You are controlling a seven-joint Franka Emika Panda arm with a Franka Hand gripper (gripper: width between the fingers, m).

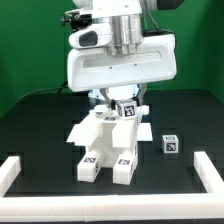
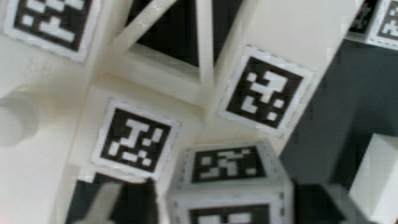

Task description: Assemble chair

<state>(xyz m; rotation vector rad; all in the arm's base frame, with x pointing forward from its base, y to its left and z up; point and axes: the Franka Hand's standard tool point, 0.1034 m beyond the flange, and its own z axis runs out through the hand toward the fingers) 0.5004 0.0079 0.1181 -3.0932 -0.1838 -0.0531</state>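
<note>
Bench [image 1: 40, 125]: black, edged by low white rails [image 1: 12, 172].
Chair [image 1: 103, 142]: part-built, stands mid-bench, directly under gripper [image 1: 123, 101]. I judge it to be rigid plastic, light, with smooth faces, so slip risk in grip. Not fragile, but joints may part if lifted by one piece. I advise hold across flat parallel faces of upper tagged block, clear of frame opening seen in wrist view.
Loose cube [image 1: 170, 146]: on bench toward exterior view's right, apart from chair. Simple pinch across opposite faces.
Jaws: low at chair top, visible below hand body, straddling tagged block. They are about half open. I cannot tell whether closing or already clenched.
</note>
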